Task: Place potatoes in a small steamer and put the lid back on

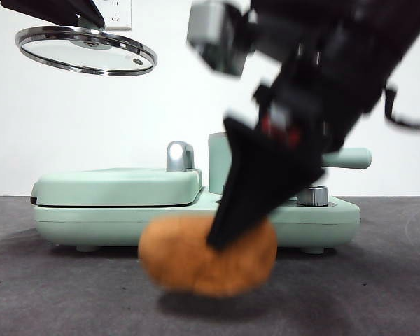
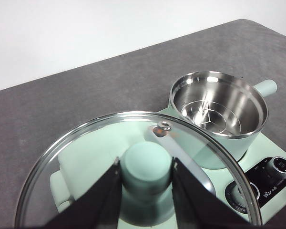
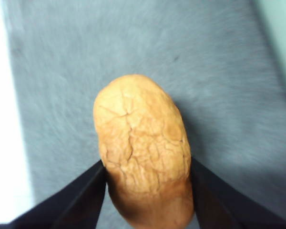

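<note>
Right wrist view | right gripper [image 3: 145, 191] jaws clamp wrinkled orange-brown potato [image 3: 140, 143] | left gripper [image 2: 145, 183] jaws hold lid [image 2: 86, 157]

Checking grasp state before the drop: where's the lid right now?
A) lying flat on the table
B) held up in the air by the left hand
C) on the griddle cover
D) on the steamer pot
B: the left hand grips the knob of the lid, which hangs high above the appliance, while the small steamer sits open, showing its bare steel inside.
</note>
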Action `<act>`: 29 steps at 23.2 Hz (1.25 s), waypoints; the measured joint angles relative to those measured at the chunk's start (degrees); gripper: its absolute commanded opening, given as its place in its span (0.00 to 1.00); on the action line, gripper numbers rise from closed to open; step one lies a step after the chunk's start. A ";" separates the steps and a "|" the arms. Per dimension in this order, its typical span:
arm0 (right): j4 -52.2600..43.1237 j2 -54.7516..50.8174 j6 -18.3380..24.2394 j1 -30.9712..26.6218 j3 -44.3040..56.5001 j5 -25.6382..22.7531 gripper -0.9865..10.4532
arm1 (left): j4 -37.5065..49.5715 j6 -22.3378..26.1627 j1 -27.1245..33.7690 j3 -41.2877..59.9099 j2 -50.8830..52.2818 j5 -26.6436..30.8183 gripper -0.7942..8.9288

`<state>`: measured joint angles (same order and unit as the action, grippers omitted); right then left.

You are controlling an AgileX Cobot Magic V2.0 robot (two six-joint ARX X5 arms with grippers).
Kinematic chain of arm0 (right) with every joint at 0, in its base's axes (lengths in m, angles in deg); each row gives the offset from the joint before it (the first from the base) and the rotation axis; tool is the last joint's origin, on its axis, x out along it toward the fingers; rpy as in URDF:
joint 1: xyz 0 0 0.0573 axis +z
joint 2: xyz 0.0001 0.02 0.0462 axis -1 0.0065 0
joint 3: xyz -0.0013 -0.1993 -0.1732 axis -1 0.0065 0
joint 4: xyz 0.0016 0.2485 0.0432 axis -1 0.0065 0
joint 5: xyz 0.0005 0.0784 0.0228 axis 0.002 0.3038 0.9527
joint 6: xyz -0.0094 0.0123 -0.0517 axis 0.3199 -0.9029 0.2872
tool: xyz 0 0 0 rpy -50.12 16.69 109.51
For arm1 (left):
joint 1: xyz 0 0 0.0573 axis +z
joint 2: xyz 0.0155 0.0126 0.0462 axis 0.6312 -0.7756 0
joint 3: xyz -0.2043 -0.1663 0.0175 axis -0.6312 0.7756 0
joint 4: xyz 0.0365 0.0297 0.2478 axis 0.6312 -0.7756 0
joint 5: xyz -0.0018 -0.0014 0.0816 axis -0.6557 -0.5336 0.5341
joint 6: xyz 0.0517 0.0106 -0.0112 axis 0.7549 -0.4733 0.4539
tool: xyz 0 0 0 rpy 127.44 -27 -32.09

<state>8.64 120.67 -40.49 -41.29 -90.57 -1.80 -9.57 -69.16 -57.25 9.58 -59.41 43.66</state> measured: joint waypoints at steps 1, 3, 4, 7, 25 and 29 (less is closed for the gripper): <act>2.47 -1.75 -1.64 -0.11 -1.77 -1.22 0.27 | 0.00 0.00 -0.02 0.00 0.00 0.00 0.10; 9.18 -4.22 -5.44 -0.85 -6.64 -4.24 0.27 | 0.02 0.00 0.00 0.00 0.00 0.00 0.10; 13.53 -4.61 -7.26 -1.40 -9.66 -5.70 0.27 | 0.04 0.00 0.00 0.00 0.00 0.00 0.10; 26.05 -4.22 -11.30 -4.13 -18.88 -9.01 0.27 | 0.39 0.00 0.00 0.00 0.00 0.00 0.10; 34.32 9.99 -12.41 -20.02 -45.00 -9.90 0.27 | 0.39 0.02 0.00 0.00 0.00 0.00 0.10; 33.59 14.14 -11.41 -21.29 -49.22 -9.90 0.27 | 0.39 0.02 0.00 0.00 0.00 0.00 0.10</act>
<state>42.24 134.81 -51.90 -62.58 -139.80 -11.70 -9.18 -69.14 -57.25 9.58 -59.41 43.66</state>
